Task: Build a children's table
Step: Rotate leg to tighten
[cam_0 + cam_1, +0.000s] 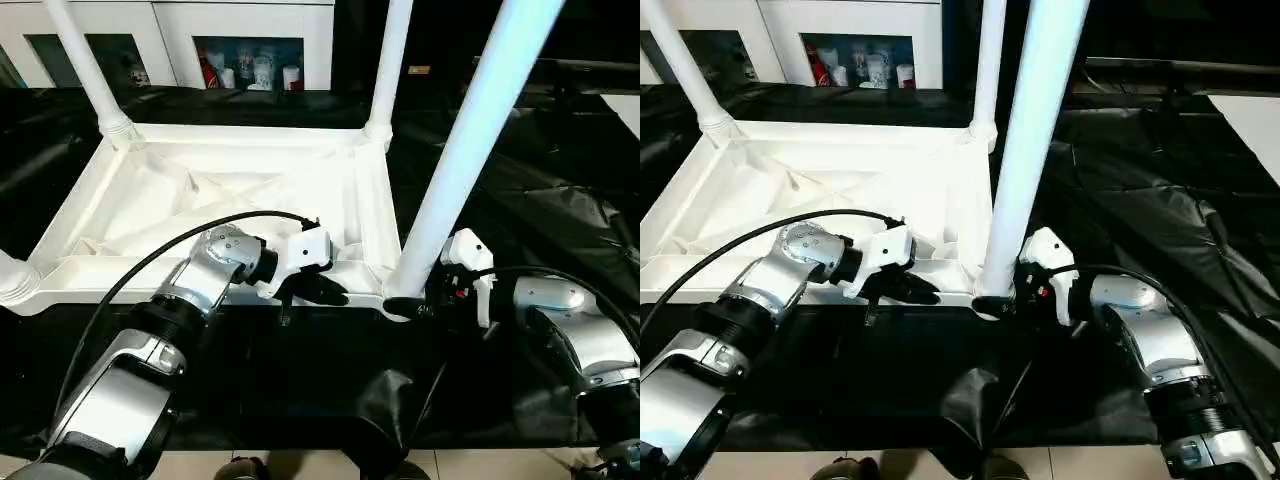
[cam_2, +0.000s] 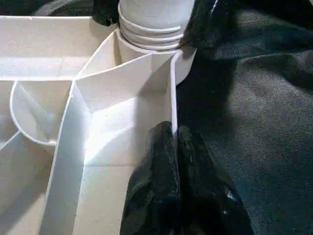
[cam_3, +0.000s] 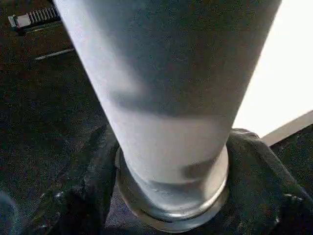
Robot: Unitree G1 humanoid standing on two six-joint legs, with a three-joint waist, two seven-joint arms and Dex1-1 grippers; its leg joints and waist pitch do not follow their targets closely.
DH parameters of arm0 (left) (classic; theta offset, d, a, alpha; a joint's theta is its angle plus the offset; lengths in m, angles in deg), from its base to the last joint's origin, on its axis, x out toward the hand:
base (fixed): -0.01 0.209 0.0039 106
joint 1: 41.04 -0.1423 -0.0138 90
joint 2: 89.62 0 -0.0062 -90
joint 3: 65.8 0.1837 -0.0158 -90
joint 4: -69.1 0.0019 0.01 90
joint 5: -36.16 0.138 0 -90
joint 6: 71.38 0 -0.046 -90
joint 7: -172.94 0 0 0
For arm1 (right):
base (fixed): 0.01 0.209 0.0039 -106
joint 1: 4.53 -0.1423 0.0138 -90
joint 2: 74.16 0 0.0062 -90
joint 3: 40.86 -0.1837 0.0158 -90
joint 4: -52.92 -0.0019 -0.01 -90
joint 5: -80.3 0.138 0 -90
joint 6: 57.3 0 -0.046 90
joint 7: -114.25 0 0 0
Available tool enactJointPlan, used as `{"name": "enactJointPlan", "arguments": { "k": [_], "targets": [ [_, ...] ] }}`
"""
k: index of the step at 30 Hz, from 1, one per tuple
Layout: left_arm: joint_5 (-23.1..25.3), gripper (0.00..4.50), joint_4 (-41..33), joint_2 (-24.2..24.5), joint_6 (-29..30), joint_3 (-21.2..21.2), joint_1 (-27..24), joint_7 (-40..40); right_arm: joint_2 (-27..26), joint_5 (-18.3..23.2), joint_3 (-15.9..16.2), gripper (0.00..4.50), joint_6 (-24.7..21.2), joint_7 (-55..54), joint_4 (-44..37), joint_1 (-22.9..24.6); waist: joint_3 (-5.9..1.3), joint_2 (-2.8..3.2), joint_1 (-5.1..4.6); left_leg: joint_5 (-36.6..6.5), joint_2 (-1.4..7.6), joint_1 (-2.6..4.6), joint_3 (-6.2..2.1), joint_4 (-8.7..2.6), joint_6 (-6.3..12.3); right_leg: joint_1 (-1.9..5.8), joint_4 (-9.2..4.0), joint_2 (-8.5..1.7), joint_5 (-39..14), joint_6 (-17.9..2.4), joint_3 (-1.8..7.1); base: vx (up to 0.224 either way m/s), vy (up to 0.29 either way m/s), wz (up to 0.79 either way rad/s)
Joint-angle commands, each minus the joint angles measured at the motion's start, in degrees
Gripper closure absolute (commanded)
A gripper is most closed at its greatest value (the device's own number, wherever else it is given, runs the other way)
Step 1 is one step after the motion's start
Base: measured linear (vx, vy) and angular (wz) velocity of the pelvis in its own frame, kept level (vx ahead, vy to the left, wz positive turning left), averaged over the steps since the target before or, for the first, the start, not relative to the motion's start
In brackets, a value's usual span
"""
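the tabletop (image 1: 215,195) lies upside down on the black sheet (image 1: 530,190), ribs up, with legs (image 1: 388,62) standing in its corner sockets. the near right leg (image 1: 470,140) rises from its corner, and the right gripper (image 1: 428,300) sits around its flared base, fingers spread either side, though whether they grip it i can't tell. the left gripper (image 2: 177,171) pinches the thin near rim, fingers pressed together on it. my worry: if that leg isn't fully seated, any sideways tug could tip it out, and a slip off that slim rim would let the top slide
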Motion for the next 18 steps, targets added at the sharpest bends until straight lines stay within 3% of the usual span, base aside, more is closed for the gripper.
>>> {"name": "enactJointPlan", "arguments": {
  "k": [1,9,12,14,15,16,18],
  "targets": [
    [0.6,4.50,-0.8,-0.1,0.5,1.5,-1.0,-1.4,-0.2,0.1,0.8,1.62,-0.4,1.3,-0.3,0.6,-3.68,-0.30,-0.17,-10.1,2.02,0.77,-0.48,-3.25,4.71,3.05,-3.29,-3.37,-9.5,-16.0,1.66,0.000,0.000,0.00],
    [0.7,4.50,-0.2,-0.5,1.5,1.3,-1.3,-0.7,-2.0,0.7,0.3,1.76,-1.4,-1.0,-0.5,1.7,-3.69,-0.27,-0.20,-10.0,1.97,0.71,-0.49,-3.23,4.70,3.09,-3.25,-3.36,-9.0,-16.0,1.65,0.000,0.000,0.00],
    [2.1,4.50,2.1,-1.7,2.2,0.7,-0.3,4.7,-4.7,-1.6,-1.2,1.77,-0.5,-8.6,3.0,0.9,-3.50,-0.27,-0.47,-11.8,1.87,0.79,-0.56,-3.40,3.63,2.78,-3.68,-3.40,-12.9,-15.2,1.64,0.000,0.000,0.00],
    [3.6,4.50,6.1,-4.0,3.4,-0.7,1.8,14.1,-9.2,-2.6,-4.4,1.78,-1.0,-19.4,7.5,-0.6,-3.07,-0.29,-1.03,-15.7,1.61,1.01,-0.78,-3.64,1.70,2.36,-4.53,-3.40,-21.1,-13.1,1.57,0.000,0.000,0.00],
    [3.6,4.50,6.1,-4.0,3.4,-0.7,1.8,14.2,-9.2,-2.6,-4.5,1.78,-1.0,-19.5,7.5,-0.7,-3.06,-0.27,-1.21,-17.0,1.56,1.23,-1.01,-3.76,0.70,2.15,-4.82,-3.53,-24.7,-11.9,1.55,0.000,0.000,0.00],
    [3.9,4.50,8.1,-5.8,5.2,-1.6,2.8,19.3,-12.7,-3.0,-5.9,1.78,-1.8,-25.9,9.0,-1.2,-2.97,-0.07,-1.34,-17.3,1.49,1.21,-1.08,-3.83,0.42,2.09,-4.98,-3.42,-25.5,-11.3,1.55,0.000,0.000,0.00],
    [3.9,4.50,8.6,-6.5,6.1,-2.1,3.1,20.9,-14.0,-3.1,-6.4,1.78,-2.1,-28.1,9.4,-1.3,-3.00,-0.17,-1.89,-18.2,1.47,1.13,-1.23,-3.94,0.01,2.01,-5.08,-3.39,-26.0,-10.6,1.58,0.000,0.000,0.00]
  ]
}}
